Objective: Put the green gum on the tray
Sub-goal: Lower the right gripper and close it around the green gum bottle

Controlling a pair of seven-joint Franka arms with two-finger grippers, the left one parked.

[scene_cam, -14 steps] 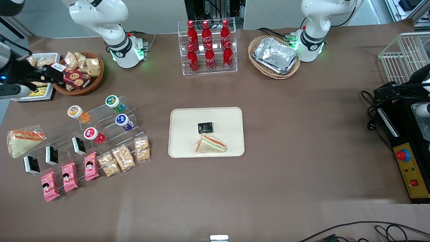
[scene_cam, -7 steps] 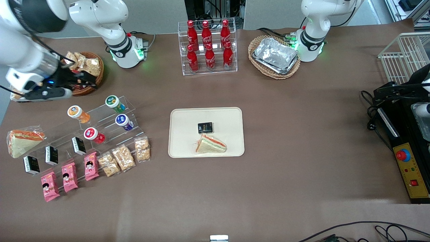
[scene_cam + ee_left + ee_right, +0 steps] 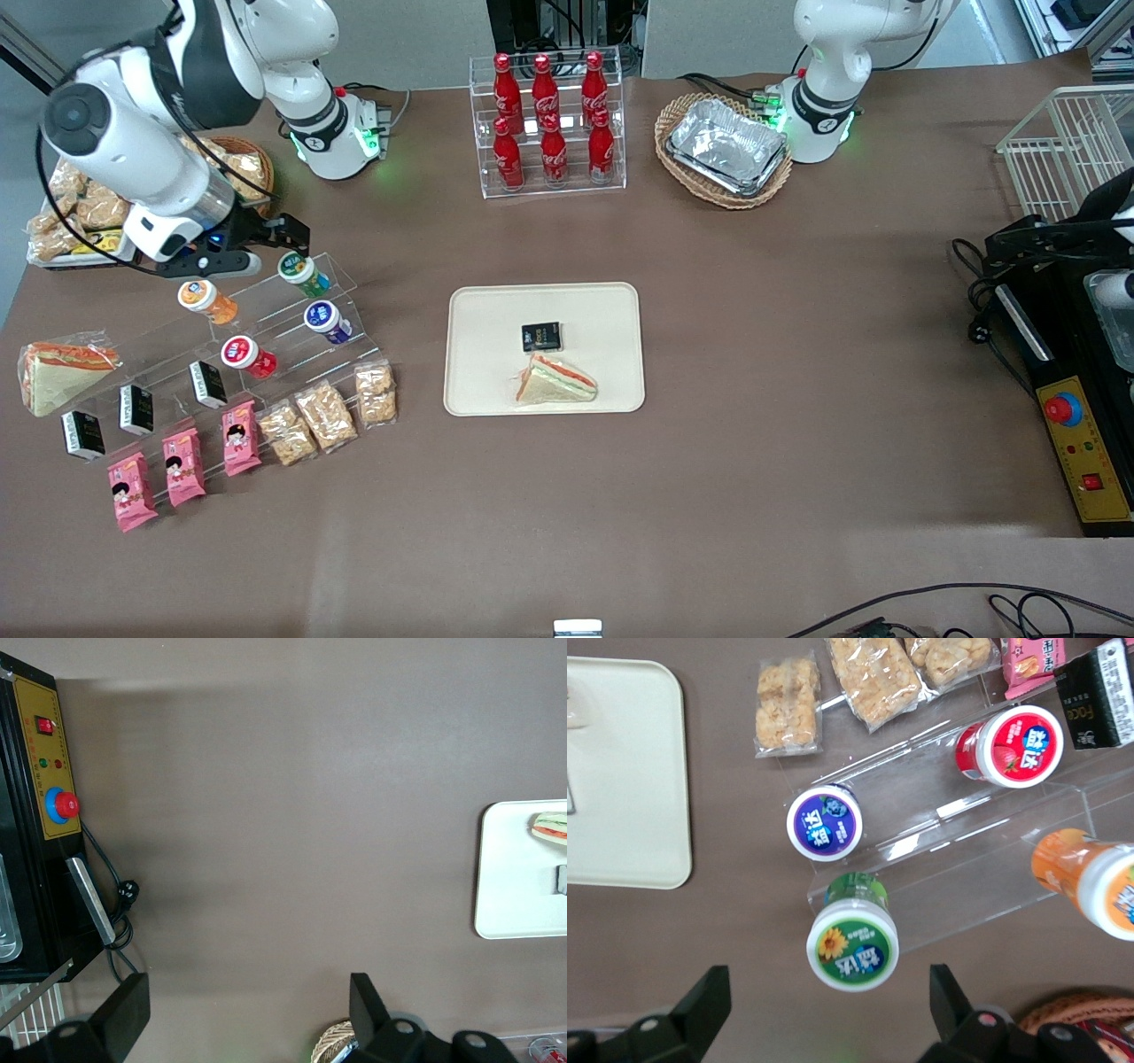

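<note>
Gripper (image 3: 824, 1010) open above green gum (image 3: 852, 948) (blue bottle (image 3: 824, 822) beside).

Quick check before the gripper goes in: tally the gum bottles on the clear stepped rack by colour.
Green gum: 1
Blue gum: 1
Orange gum: 1
Red gum: 1
Total: 4
The gripper hovers over the green gum, jaws open.
</note>
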